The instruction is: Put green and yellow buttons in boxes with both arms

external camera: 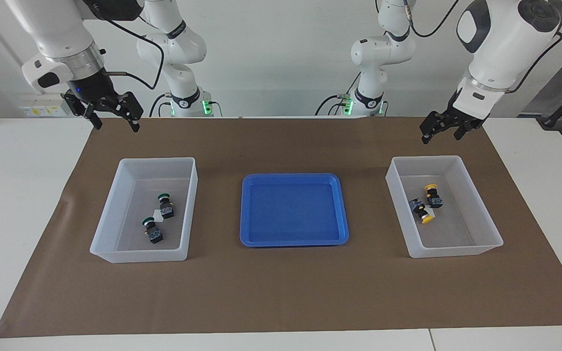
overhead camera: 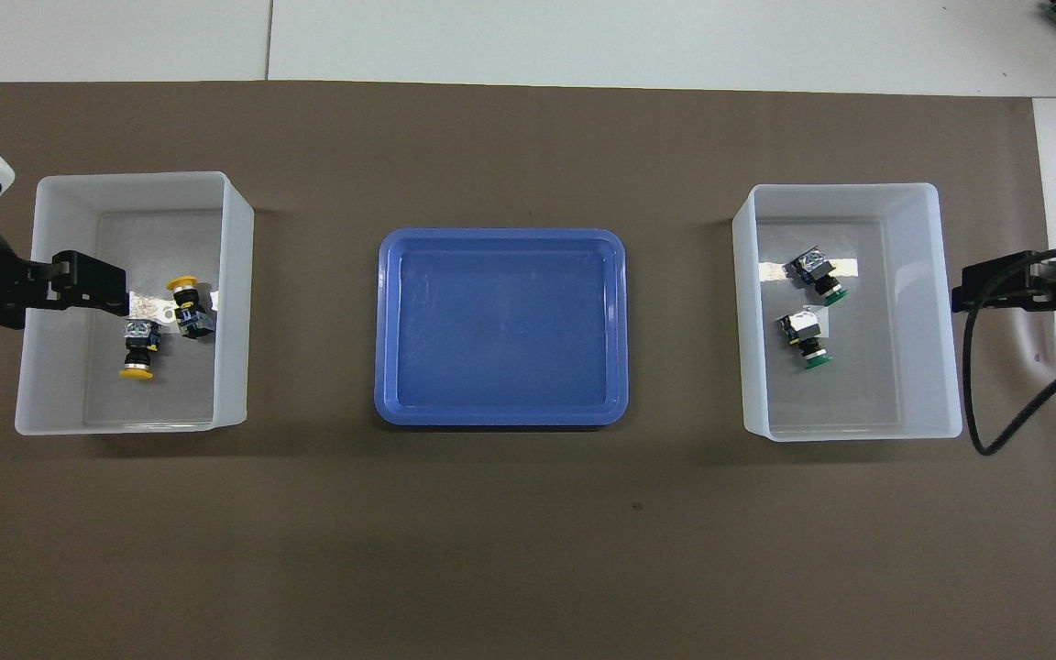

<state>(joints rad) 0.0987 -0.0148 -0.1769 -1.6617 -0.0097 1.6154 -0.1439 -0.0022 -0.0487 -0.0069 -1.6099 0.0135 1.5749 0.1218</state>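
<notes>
Two green buttons lie in the translucent box toward the right arm's end; they also show in the overhead view. Two yellow buttons lie in the other box toward the left arm's end, and show in the overhead view. My right gripper is open and empty, raised by the green buttons' box. My left gripper is open and empty, raised by the yellow buttons' box.
A shallow blue tray lies between the two boxes on the brown mat; nothing lies in it. It also shows in the overhead view. White table surrounds the mat. A black cable hangs by the right gripper.
</notes>
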